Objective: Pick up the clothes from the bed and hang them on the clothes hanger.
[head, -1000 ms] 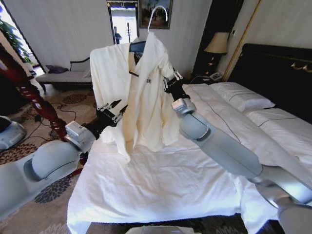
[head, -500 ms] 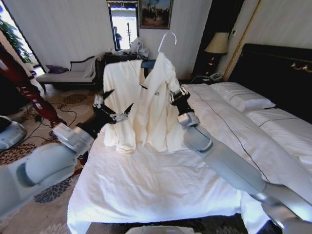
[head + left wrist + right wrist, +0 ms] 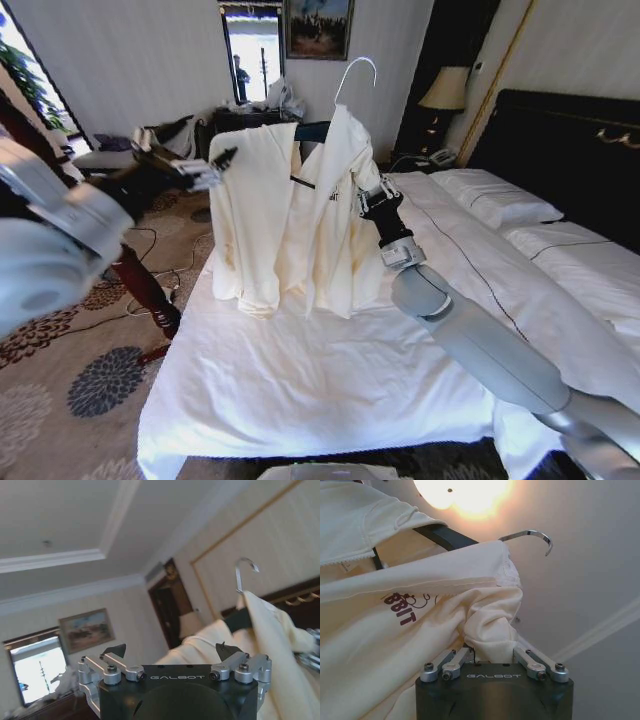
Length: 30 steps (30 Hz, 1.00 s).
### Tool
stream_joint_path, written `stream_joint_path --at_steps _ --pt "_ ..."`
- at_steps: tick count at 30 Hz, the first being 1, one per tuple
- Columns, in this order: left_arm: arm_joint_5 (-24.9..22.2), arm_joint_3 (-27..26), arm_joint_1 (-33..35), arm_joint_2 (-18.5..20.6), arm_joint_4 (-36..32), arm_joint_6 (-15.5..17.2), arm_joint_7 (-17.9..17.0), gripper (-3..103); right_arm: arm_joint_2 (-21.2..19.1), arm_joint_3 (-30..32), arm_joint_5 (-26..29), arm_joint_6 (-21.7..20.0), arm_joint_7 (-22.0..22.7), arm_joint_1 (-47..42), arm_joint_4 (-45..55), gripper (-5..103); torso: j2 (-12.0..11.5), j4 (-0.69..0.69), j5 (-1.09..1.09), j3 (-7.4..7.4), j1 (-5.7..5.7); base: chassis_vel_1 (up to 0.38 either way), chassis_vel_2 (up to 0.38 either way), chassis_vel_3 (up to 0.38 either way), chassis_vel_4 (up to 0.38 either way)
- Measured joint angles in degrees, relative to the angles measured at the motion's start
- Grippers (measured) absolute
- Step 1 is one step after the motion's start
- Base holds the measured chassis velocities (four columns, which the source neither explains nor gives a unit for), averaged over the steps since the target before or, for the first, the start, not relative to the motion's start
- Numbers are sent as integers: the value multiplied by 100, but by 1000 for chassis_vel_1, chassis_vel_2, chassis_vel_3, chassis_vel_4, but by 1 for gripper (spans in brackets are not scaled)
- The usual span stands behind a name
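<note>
The cream clothes (image 3: pixel 290 215) hang on the dark clothes hanger (image 3: pixel 312 130), whose silver hook (image 3: pixel 357 72) points up, above the bed (image 3: pixel 330 390). My right gripper (image 3: pixel 372 195) holds one shoulder of the garment from below. In the right wrist view it (image 3: pixel 490 652) is shut on a bunch of cream cloth (image 3: pixel 487 630) under the hanger's bar (image 3: pixel 445 537). My left gripper (image 3: pixel 190 152) is raised left of the garment and apart from it. The left wrist view shows it (image 3: pixel 170 652) open and empty, with the hook (image 3: pixel 245 570) beyond.
A reddish-brown wooden post (image 3: pixel 140 285) stands on the patterned carpet left of the bed. White pillows (image 3: pixel 495 195) and a dark headboard (image 3: pixel 570 150) lie to the right. A lamp (image 3: pixel 445 90) and a chaise (image 3: pixel 110 155) stand along the far wall.
My left arm has lifted and swung left, away from the garment's lower edge. The hanger with the clothes has shifted slightly right in my right gripper.
</note>
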Motion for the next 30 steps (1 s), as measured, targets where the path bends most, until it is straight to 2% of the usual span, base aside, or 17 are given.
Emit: stream_joint_path --at_steps 6,10,15,22,25,28,30 --pt "317 326 -22 130 138 -116 337 100 69 -36 -332 181 -88 81 -24 22 0 -1 -1 0 0 0 0 0 0" --pt "595 562 -70 51 184 -164 365 100 126 -80 -580 313 -155 146 -44 22 0 -2 -2 0 0 0 0 0 0" --pt "624 593 -79 10 150 -165 344 100 204 -147 -1001 571 -269 147 -58 22 0 -1 -1 0 0 0 0 0 0" --pt "435 637 -49 52 109 -125 309 100 277 -158 -1472 938 -350 189 -114 22 0 -1 0 0 0 0 0 0 0" --pt "203 673 -8 5 -33 -46 237 102 322 -153 -1739 1221 -367 257 -227 22 -2 -1 -1 1 1 0 0 0 0" --pt "22 689 15 -8 -140 24 179 100 354 -125 -1843 1377 -350 288 -346 22 -1 -1 0 0 0 0 0 0 0" --pt "-92 744 62 -51 -351 42 164 97 431 -137 -2000 1671 -340 387 -533 22 -1 -2 2 0 0 0 0 0 0"
